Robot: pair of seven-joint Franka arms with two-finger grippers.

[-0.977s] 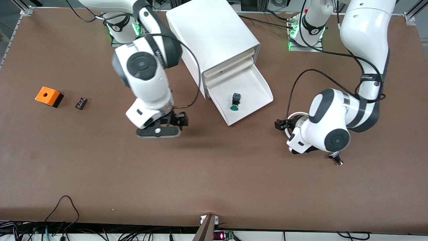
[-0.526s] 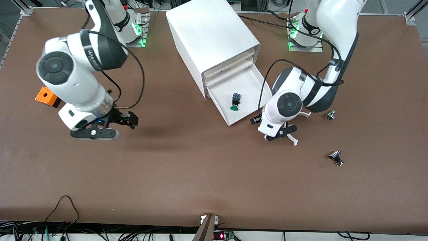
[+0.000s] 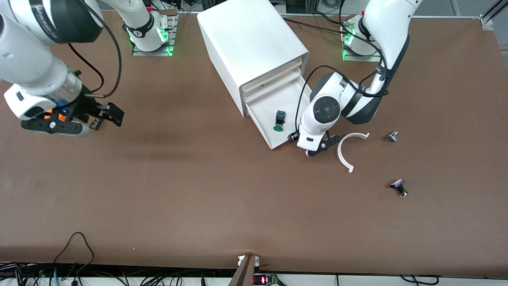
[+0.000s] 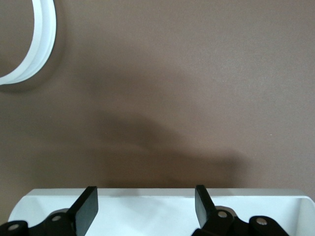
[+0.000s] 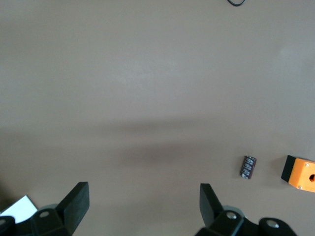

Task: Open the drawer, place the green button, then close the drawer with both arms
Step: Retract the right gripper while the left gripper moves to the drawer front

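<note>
The white cabinet (image 3: pixel 250 43) stands at the table's middle. Its lowest drawer (image 3: pixel 262 111) is pulled out, and the green-capped button (image 3: pixel 279 121) lies on its side in it. My left gripper (image 3: pixel 313 147) is open and empty at the middle of the drawer's front edge. In the left wrist view its fingers (image 4: pixel 146 196) are side by side along the drawer's white front rim (image 4: pixel 256 201). My right gripper (image 3: pixel 95 117) is open and empty over the table near the right arm's end; it also shows in the right wrist view (image 5: pixel 143 196).
An orange box (image 5: pixel 301 173) and a small black part (image 5: pixel 248 167) lie under the right gripper. A white C-shaped ring (image 3: pixel 347 153) lies beside the left gripper. Two small black-and-silver parts (image 3: pixel 391 136) (image 3: pixel 398 186) lie toward the left arm's end.
The right arm swung from beside the drawer out to the orange box. The left gripper moved from the white ring up to the drawer's front, leaving the ring on the table.
</note>
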